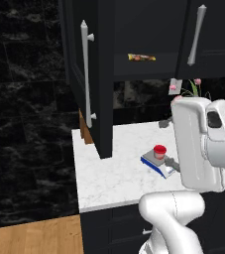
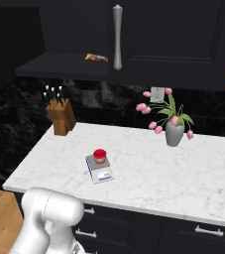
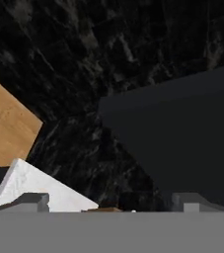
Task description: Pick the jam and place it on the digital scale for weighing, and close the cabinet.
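The red jam jar [image 1: 159,151] [image 2: 100,156] stands upright on the grey platform of the blue-edged digital scale [image 1: 156,164] [image 2: 103,174], in the middle of the white marble counter [image 1: 114,173] [image 2: 183,173]. The black wall cabinet's left door [image 1: 75,59] is swung out over the counter's left end, its silver bar handle [image 1: 86,74] facing me; the right door [image 1: 218,34] [image 2: 183,34] is closed. In the hand view my gripper [image 3: 112,203] is open, nothing between its fingertips [image 3: 32,200], looking at a dark cabinet panel [image 3: 182,138] and the black marbled wall [image 3: 84,59].
A flat yellow-brown packet [image 1: 141,57] [image 2: 96,58] lies on the open cabinet shelf. A wooden knife block [image 2: 60,116] stands at the counter's back left, and a grey vase of pink tulips [image 2: 174,130] at the back right. Black base drawers [image 2: 198,230] run below.
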{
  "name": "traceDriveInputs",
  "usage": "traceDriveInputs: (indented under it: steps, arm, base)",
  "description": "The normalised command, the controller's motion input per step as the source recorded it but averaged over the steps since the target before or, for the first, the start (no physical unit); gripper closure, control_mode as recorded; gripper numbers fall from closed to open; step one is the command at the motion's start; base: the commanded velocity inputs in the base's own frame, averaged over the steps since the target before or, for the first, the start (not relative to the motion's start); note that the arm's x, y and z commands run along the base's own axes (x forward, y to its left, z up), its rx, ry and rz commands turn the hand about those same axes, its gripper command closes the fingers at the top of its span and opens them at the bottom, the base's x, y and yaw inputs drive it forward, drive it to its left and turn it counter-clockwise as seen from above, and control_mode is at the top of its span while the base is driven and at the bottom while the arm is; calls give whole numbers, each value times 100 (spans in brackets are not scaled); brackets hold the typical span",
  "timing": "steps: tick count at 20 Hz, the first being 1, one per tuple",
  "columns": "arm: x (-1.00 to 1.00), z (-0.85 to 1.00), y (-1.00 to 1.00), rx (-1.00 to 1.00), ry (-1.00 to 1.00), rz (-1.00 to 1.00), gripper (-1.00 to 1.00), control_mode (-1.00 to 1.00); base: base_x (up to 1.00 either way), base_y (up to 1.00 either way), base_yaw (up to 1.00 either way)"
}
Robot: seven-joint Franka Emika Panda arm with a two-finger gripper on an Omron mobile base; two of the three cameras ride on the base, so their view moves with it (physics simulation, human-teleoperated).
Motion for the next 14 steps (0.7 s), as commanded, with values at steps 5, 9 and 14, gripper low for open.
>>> traceDriveInputs:
  steps: [5, 9, 14]
  arm:
    - [61, -99, 100, 35, -12, -14, -100, -100]
    - [3, -99, 100, 51, -39, -18, -100, -100]
    - [-30, -99, 100, 64, -42, -23, -100, -100]
  base:
    - [0, 0, 0]
    - [0, 0, 0]
    - [0, 0, 0]
